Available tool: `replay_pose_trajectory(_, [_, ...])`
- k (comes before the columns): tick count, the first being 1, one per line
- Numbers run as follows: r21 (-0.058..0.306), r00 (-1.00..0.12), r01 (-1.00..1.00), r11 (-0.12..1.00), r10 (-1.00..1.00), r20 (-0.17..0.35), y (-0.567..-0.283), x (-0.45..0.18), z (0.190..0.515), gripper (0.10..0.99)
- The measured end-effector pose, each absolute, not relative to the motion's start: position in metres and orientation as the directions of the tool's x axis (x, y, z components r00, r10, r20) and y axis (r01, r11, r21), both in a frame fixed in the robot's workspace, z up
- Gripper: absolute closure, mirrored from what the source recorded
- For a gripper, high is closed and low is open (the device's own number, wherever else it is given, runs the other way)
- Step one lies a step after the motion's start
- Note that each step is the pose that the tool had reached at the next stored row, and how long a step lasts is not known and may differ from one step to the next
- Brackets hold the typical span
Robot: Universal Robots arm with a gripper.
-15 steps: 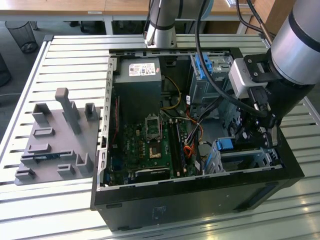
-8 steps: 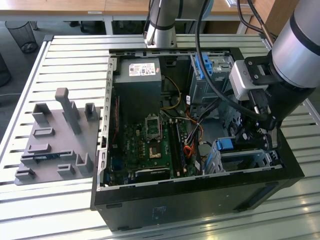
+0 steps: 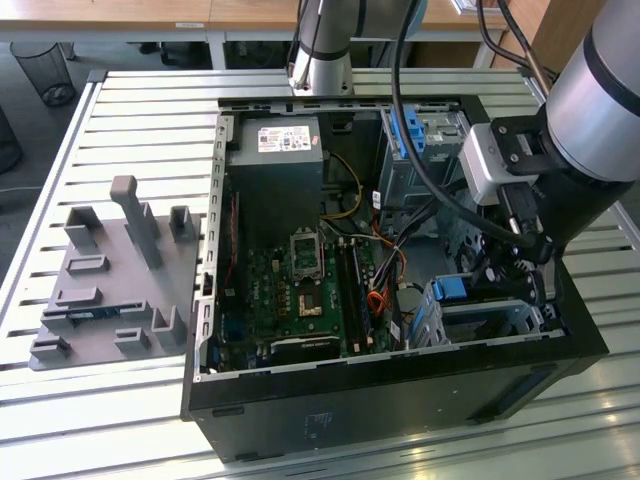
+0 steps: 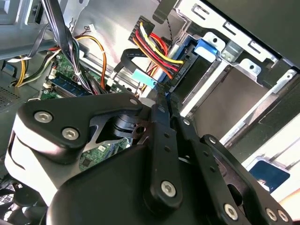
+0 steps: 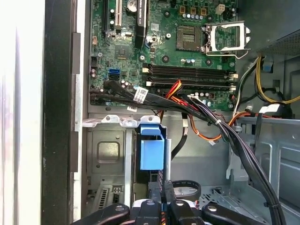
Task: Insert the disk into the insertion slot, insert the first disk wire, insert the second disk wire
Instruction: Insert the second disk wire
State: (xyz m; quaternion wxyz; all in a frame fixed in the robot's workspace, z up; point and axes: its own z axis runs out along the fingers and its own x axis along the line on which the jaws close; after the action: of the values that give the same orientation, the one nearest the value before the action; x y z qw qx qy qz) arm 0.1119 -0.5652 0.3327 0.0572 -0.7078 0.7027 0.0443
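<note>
The disk sits in the insertion slot (image 3: 500,318), a low silver cage at the case's near corner on the exterior view's right. Its blue caddy tab (image 3: 450,290) (image 4: 206,47) (image 5: 151,152) sticks out of the cage. A black connector (image 4: 178,72) with red, yellow, orange and black wires lies against the disk's edge. My gripper (image 3: 500,285) (image 4: 162,93) (image 5: 163,190) hangs over that corner, its fingers (image 4: 159,136) drawn together on the connector's end. A black flat cable with a pale blue tag (image 4: 142,76) runs close beside it; where it ends is hidden.
A taller grey cage with a blue front (image 3: 420,140) stands at the back of the case. The motherboard (image 3: 300,290) and power supply (image 3: 275,170) take up the middle. A thick wire bundle (image 5: 243,154) crosses near the slot. A grey fixture plate (image 3: 110,290) lies outside, on the exterior view's left.
</note>
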Motion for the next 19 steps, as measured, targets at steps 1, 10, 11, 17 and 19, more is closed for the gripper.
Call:
replay_pose_trajectory(1, [-0.019,0.008,-1.000,-0.005,-0.990,-0.143,-0.5655,0.1119,0.3327,0.937])
replay_pose_trajectory(10, [-0.019,0.003,-1.000,-0.001,-0.989,-0.151,-0.5660,0.1119,0.3315,0.937])
replay_pose_trajectory(11, [-0.019,0.003,-1.000,0.000,-0.989,-0.151,-0.5661,0.1119,0.3313,0.937])
replay_pose_trajectory(17, [-0.019,0.001,-1.000,0.002,-0.989,-0.151,-0.5661,0.1119,0.3308,0.937])
replay_pose_trajectory(19, [-0.019,0.001,-1.000,0.002,-0.988,-0.151,-0.5661,0.1119,0.3309,0.937])
